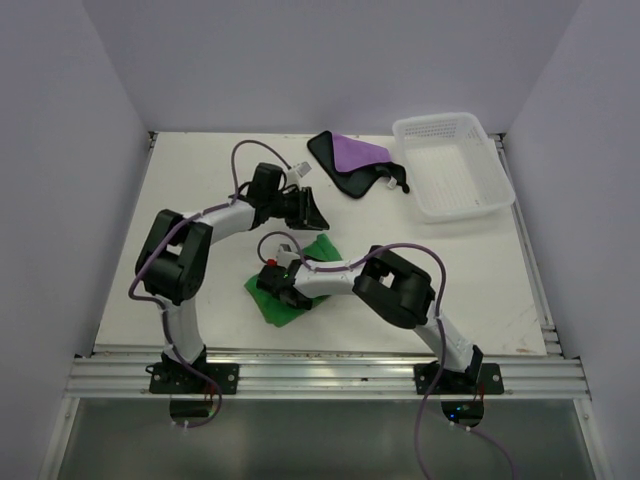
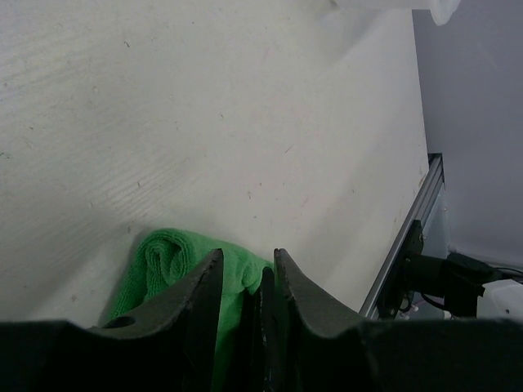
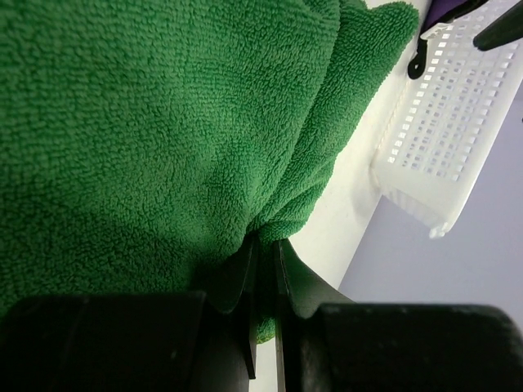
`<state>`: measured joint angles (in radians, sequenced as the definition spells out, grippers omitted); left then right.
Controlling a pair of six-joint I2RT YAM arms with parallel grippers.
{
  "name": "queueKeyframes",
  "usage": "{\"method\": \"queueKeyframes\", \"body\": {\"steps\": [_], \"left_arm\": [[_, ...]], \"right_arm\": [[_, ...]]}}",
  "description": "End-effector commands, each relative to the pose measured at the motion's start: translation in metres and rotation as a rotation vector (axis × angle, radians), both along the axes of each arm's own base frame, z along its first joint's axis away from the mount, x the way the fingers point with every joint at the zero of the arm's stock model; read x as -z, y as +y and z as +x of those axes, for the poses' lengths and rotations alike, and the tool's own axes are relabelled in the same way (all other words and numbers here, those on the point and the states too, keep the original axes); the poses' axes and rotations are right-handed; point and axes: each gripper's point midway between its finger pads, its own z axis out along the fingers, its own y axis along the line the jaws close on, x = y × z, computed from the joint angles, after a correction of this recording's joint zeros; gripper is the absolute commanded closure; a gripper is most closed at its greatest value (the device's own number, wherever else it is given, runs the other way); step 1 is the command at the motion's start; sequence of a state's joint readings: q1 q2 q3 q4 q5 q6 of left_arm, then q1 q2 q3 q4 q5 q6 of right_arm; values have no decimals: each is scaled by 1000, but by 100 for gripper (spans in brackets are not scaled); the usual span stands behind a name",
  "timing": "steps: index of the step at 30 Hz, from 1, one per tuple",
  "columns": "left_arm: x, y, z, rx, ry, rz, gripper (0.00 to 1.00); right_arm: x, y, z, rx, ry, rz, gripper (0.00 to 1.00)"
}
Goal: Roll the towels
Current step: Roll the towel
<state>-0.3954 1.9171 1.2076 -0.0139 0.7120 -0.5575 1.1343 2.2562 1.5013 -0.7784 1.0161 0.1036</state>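
Right claw clenches the green towel on the desk; my left claw is not gripping it.

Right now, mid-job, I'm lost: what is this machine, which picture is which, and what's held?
Two robot arms are bolted at the near edge of a table. One picture looks down from behind them; the other two come from a camera on each wrist. On the table: a green towel, a purple towel farther back, a white basket beside that. The right claw is shut on the green towel. The left claw is above that towel, jaws slightly apart; it is not gripping.
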Motion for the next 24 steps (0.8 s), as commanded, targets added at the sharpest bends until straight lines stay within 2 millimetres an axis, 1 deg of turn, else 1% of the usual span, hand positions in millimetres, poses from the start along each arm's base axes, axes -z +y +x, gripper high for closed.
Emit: {"method": "queueKeyframes", "body": {"steps": [1, 5, 7, 8, 10, 13, 14, 15, 19, 22, 23, 24], "left_arm": [[-9, -13, 2, 36, -31, -48, 66], [6, -16, -8, 61, 6, -41, 66], [16, -15, -14, 62, 23, -28, 66], [18, -14, -14, 59, 18, -28, 66], [29, -13, -17, 59, 43, -15, 67], [43, -10, -18, 47, 70, 8, 67], [44, -11, -16, 41, 64, 7, 67], [51, -10, -16, 37, 78, 13, 67], [60, -8, -10, 11, 79, 35, 68], [69, -2, -9, -9, 82, 76, 68], [72, 1, -8, -20, 81, 93, 68], [75, 3, -7, -25, 82, 104, 69]], "right_arm": [[63, 5, -18, 38, 180, 86, 100], [66, 6, -19, 41, 193, 88, 100], [67, 7, -20, 40, 198, 91, 100], [68, 6, -20, 39, 200, 89, 100], [69, 6, -20, 40, 204, 91, 100], [70, 7, -21, 41, 212, 98, 100], [70, 7, -22, 42, 215, 104, 100], [70, 7, -22, 41, 217, 106, 100], [70, 7, -23, 45, 220, 115, 100], [64, 8, -24, 53, 207, 145, 91], [65, 6, -26, 57, 212, 153, 84], [61, 8, -25, 61, 200, 180, 81]]}}
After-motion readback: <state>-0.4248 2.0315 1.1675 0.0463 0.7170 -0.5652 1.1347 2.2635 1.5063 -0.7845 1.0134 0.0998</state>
